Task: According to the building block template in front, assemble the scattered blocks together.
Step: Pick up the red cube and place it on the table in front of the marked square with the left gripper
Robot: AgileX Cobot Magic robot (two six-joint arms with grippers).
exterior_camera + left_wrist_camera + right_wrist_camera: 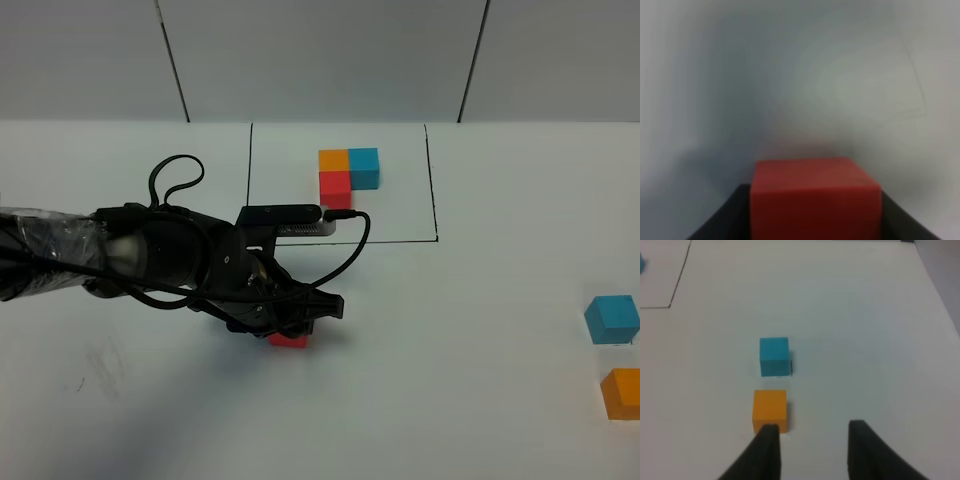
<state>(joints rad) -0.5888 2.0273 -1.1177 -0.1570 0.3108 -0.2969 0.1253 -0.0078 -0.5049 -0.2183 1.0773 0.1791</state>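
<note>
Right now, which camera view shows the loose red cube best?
The left wrist view: the red cube fills its foreground, though blurred. In the exterior high view the left gripper covers all but a sliver. The right wrist view misses it.

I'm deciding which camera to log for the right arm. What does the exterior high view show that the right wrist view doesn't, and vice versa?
Only exterior high: the left claw over the loose red matte cube, and the whole black-framed L-shaped template of joined cubes. Only right wrist: the right claw, open and empty, with the loose orange matte cube just beyond one finger. Both: that orange cube and the loose blue matte cube, apart on the white table, plus part of the frame line.
</note>
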